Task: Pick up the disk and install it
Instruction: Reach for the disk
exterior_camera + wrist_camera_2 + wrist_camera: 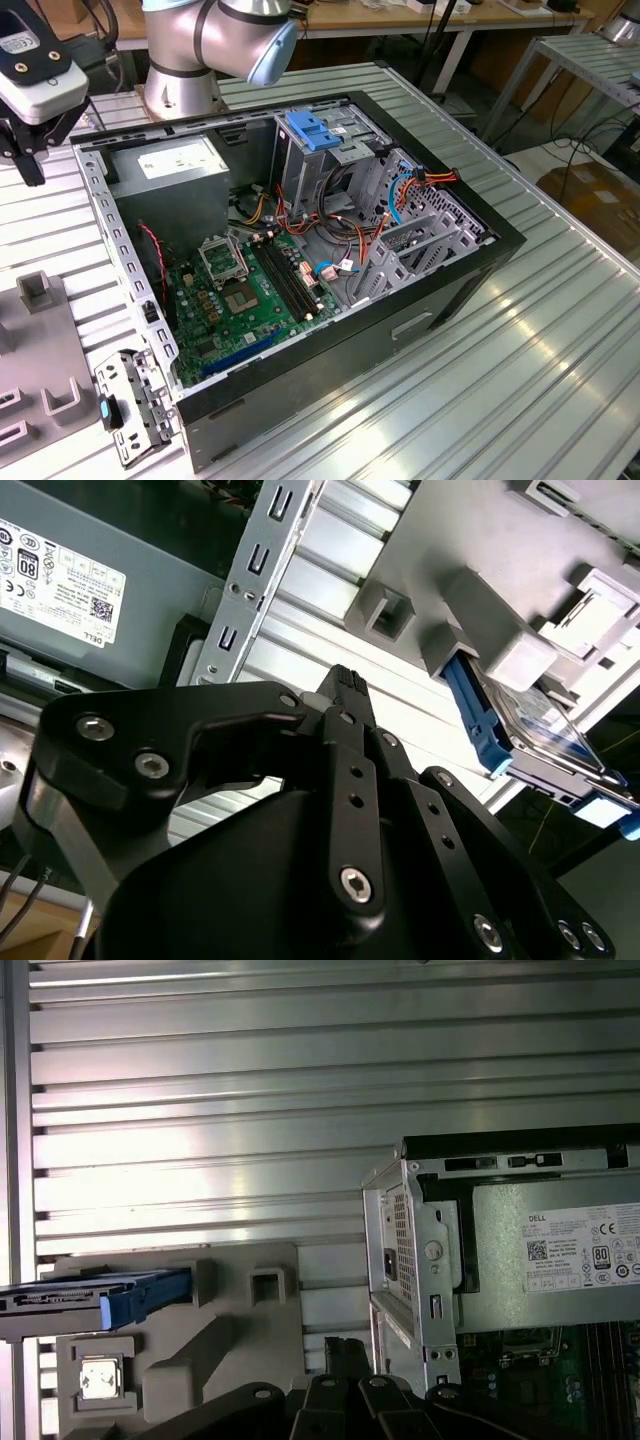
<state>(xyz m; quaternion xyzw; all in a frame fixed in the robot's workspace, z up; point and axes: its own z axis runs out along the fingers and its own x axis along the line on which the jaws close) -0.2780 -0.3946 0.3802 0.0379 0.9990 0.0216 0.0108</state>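
Note:
The disk (545,730) is a flat silver drive with blue side rails. It stands on edge in a slot of the grey holder block (470,570), away from the case. In the first wrist view the disk (70,1302) shows its thin edge and a blue rail end on the holder block (240,1360). My gripper (345,685) hangs above the ribbed table between the holder and the case, with its black fingers together and nothing in them. In the exterior view the gripper (30,165) is at the far left, beside the case's corner.
The open computer case (440,300) lies on the ribbed metal table (560,350), with a green mainboard (240,290) and a drive cage topped by a blue latch (312,130). The grey power-supply box (175,160) sits in the case corner nearest my gripper. A loose metal bracket (135,405) lies by the case.

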